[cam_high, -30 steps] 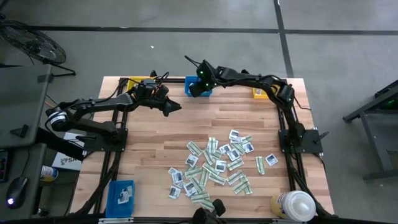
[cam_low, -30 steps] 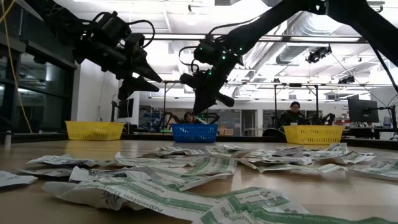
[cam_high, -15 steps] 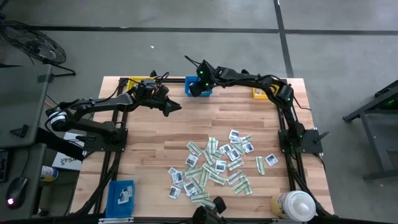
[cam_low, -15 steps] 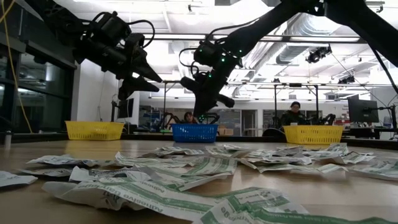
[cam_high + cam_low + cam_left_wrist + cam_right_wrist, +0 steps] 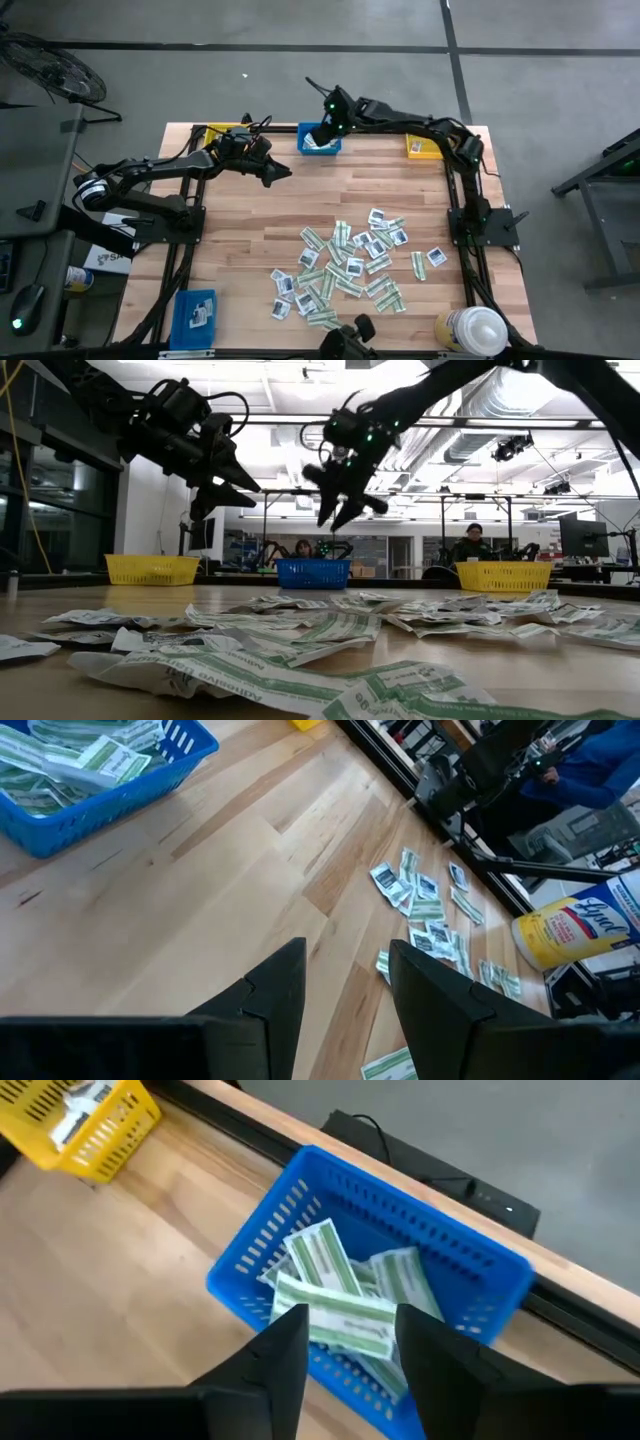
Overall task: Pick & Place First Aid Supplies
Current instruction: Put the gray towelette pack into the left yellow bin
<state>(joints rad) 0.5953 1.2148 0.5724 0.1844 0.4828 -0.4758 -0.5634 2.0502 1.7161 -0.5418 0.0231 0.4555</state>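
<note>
The first aid supplies point(image 5: 350, 265) lie as a loose pile of small white and green-and-white packets on the near half of the wooden table. More green-and-white strips point(image 5: 320, 1265) lie in the blue bin point(image 5: 320, 143) at the far edge. My right gripper point(image 5: 345, 1325) hangs open above that bin; one strip point(image 5: 340, 1320) shows just beyond its fingertips, over the bin's near wall, and whether it rests there or is in the air I cannot tell. My left gripper point(image 5: 283, 173) hovers open above bare wood left of the blue bin, with nothing between its fingers.
Two yellow bins point(image 5: 215, 133) point(image 5: 420, 148) stand at the far edge on either side of the blue one. Another blue bin point(image 5: 195, 312) sits at the near left corner, a white-capped bottle point(image 5: 475, 330) at the near right. Bare wood lies between pile and bins.
My right gripper has opened and risen from close over the far blue bin, uncovering the bin and the strips in it. My left gripper has kept still.
</note>
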